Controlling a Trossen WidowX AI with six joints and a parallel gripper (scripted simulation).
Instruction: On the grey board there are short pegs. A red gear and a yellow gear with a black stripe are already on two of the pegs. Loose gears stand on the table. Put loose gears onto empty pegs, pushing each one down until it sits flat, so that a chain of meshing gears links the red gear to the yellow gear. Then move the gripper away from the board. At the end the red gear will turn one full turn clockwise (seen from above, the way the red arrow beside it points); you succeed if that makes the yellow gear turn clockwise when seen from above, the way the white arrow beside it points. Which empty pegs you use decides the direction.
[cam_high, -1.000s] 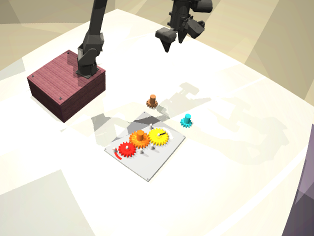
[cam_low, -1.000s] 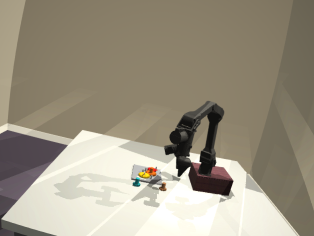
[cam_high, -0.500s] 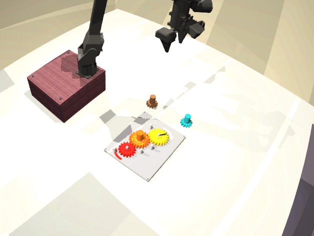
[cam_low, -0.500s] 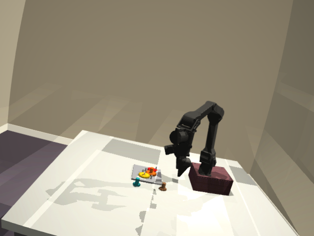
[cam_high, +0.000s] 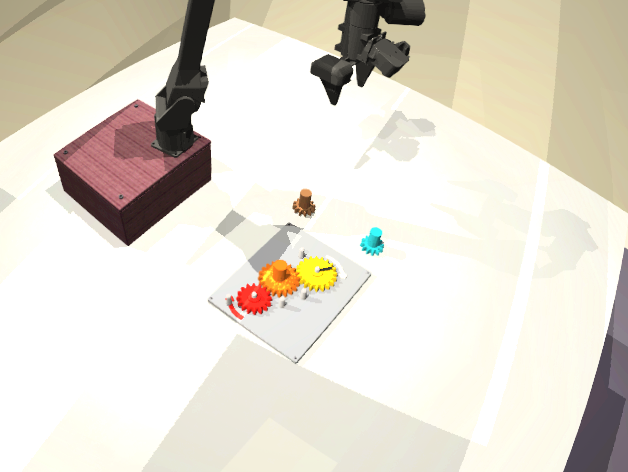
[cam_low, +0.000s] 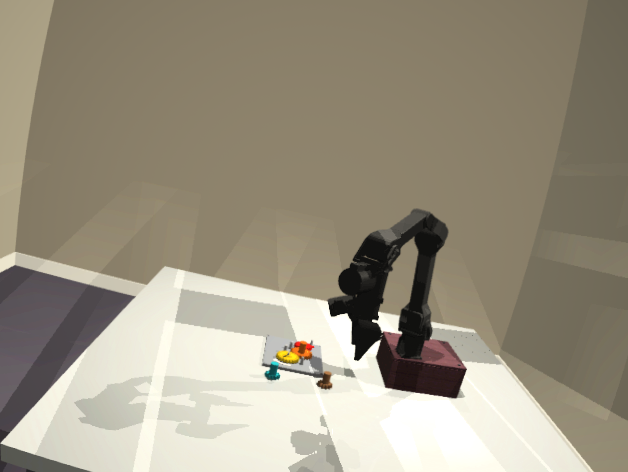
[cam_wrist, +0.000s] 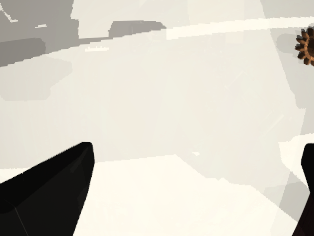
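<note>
Hovering over the smooth pale table (cam_high: 406, 324) (cam_low: 213, 350) (cam_wrist: 140, 110), the tapered black hand (cam_high: 347, 93) (cam_low: 358, 357) (cam_wrist: 204, 154) is spread wide.

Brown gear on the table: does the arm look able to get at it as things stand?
Probably yes. The brown gear stands off the grey board, its stem upright with nothing against it. The gripper is open and empty, though it would have to move over and come down.

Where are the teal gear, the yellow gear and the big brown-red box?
teal gear (cam_high: 375, 236) (cam_low: 274, 368): top and exterior views, its upright handle
yellow gear (cam_high: 306, 274) (cam_low: 287, 358): top and exterior views, its toothed disc
brown-red box (cam_high: 119, 162) (cam_low: 421, 378): top view, lid; exterior view, side
</note>
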